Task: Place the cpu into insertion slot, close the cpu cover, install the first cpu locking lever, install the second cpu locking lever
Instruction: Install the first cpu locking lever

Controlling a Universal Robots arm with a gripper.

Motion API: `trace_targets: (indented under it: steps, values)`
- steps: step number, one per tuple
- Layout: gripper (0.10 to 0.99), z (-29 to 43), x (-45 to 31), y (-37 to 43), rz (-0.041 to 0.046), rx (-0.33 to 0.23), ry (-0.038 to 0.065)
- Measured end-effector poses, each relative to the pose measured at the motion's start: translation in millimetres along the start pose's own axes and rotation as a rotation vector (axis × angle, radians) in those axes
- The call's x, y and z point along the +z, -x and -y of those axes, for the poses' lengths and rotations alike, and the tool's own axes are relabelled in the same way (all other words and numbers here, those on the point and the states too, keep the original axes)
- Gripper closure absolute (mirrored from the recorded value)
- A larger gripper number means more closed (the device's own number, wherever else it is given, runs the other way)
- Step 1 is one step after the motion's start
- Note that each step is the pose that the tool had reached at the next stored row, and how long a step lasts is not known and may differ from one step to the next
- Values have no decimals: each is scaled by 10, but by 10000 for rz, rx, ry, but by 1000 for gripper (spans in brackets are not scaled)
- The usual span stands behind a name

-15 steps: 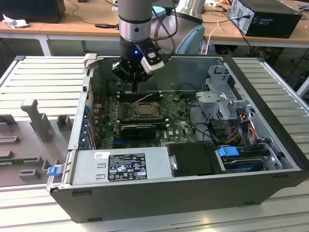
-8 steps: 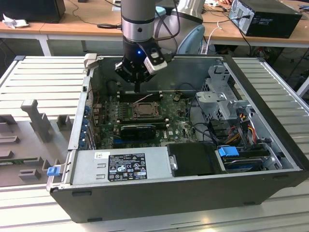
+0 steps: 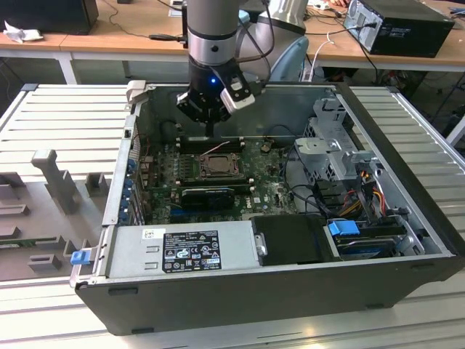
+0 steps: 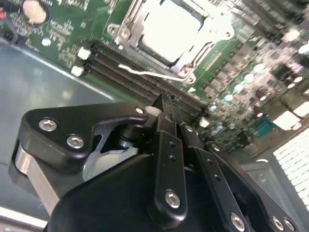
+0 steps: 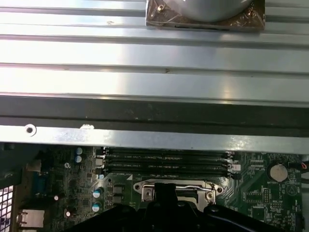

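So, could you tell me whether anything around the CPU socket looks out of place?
One thin locking lever lies beside the cpu cover, angled out toward the memory slots, apparently not latched down. The cpu itself looks seated flat.

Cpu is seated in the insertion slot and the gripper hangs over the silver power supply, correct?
No: the exterior view shows the gripper over the board beside the insertion slot, not the power supply. The cpu is seated, yes.
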State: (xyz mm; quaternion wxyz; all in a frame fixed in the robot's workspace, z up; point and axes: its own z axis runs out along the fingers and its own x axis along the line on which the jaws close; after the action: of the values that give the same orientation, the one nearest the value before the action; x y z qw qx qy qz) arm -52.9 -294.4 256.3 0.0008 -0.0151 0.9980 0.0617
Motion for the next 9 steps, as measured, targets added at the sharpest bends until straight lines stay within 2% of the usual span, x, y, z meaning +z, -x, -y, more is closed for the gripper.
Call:
trace_targets:
  steps: [1,4,6,9]
  values:
    - [980,6,24,6,4,-1,38]
    - [980,14,83,32,1,1,36]
    - [980,21,155,75,-5,-53,36]
    - [980,21,202,135,-24,-209,37]
